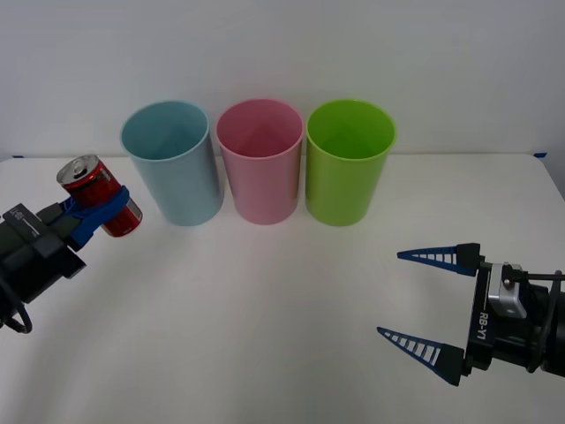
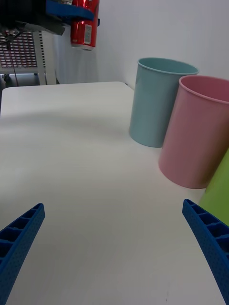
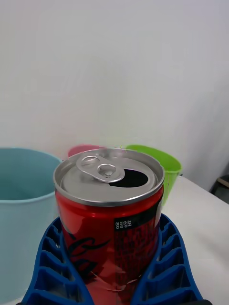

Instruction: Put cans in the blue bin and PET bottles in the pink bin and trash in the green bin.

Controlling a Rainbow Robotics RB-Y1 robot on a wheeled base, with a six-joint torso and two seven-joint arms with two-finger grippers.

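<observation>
The left gripper (image 1: 99, 210) is clamped around the red can (image 1: 100, 195), holding it tilted above the counter (image 1: 265, 309) just beside the blue bin (image 1: 172, 162), likely to carry it over that rim. The right gripper (image 1: 424, 302) waits wide apart near the green bin (image 1: 348, 159), with the pink bin (image 1: 260, 159) standing between the other two.

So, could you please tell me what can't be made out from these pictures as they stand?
- Bin bottoms: in the front view the walls of the blue bin, pink bin and green bin hide whatever may lie inside.
- The can: the fingers of the left gripper cover its lower part in the left wrist view.
- Green bin in the right wrist view: cut off by the edge.
- The right gripper, open over the table: its arm is cut off by the front view's edge.
</observation>
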